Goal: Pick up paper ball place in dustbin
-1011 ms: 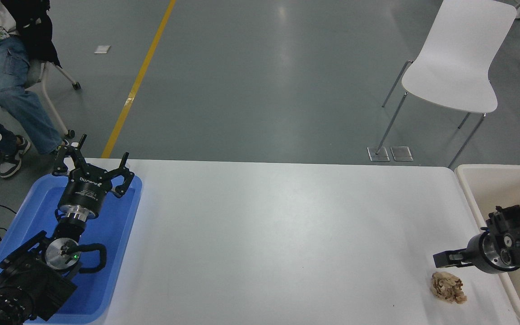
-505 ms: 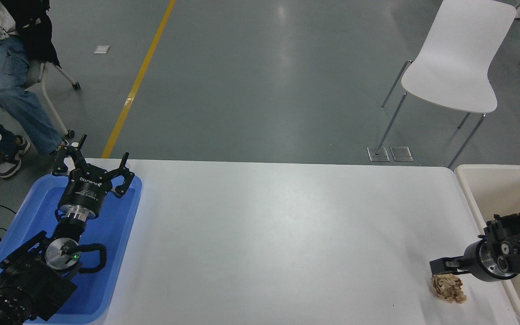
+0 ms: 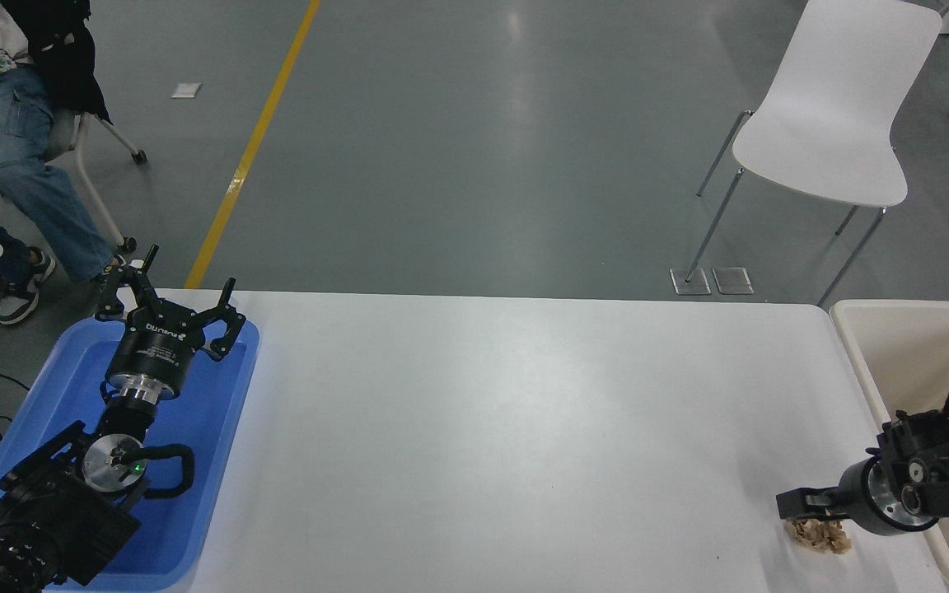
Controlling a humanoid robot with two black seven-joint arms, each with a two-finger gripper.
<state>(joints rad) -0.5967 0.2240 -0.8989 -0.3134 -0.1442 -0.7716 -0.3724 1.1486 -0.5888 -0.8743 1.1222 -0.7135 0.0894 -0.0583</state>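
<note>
The right pincer (image 3: 804, 504) sits low over the near right corner of the white counter (image 3: 507, 428), directly above the paper ball (image 3: 822, 535) and covering its upper part. That placement reads as a setup for the grasp — the arm reaches in sideways from the right edge, crossing the dustbin (image 3: 903, 346), and the pincer points almost straight down with the wad right beneath its tip. Whether its fingers are spread around the paper or already pressing on it I cannot tell; from this angle they merge into one dark bar.

The ball lies on the counter, close to the near edge and just beside the dustbin's pale rim, so by my reading the carry after a lift would be short.

The left pincer (image 3: 171, 306) is parked at the lower left over the blue tray (image 3: 219, 461), its fingers splayed apart and holding nothing — out of the way of the work on the other side.

What shows of the paper ball is a small tan-brown crumple, lumpy and creased, with pale folds and darker hollows. It looks light and easily squashed, likely to yield under a squeeze.
</note>
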